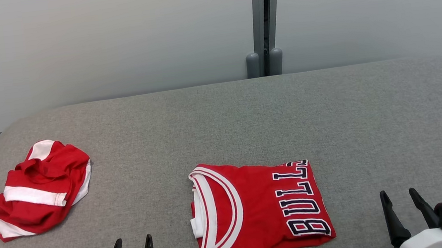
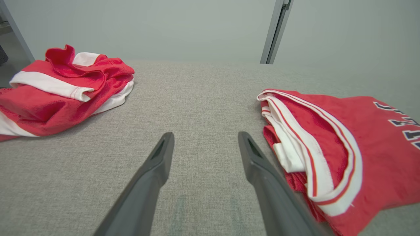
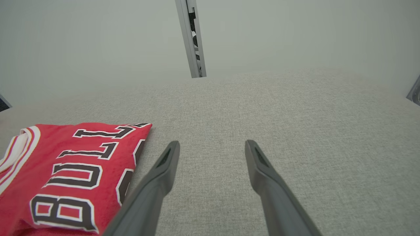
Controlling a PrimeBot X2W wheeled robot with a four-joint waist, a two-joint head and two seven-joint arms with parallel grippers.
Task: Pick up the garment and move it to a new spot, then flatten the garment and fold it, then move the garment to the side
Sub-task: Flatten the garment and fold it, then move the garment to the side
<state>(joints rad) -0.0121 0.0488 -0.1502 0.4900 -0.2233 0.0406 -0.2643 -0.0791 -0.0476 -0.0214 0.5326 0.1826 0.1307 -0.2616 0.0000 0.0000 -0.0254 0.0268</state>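
The left pincer and right pincer are released and empty. The folded shirt lies on the bench between them. It looks soft, light and limp; pinching both side edges should keep the folds.

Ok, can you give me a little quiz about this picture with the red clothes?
1. True or false: the folded jersey lies between the left end effector and the right end effector.
2. Where is the crumpled garment? A) on the left side of the table B) on top of the jersey C) in an end effector
3. Fill in: both end effectors are ____.

Key: 1 true; 2 A; 3 open.
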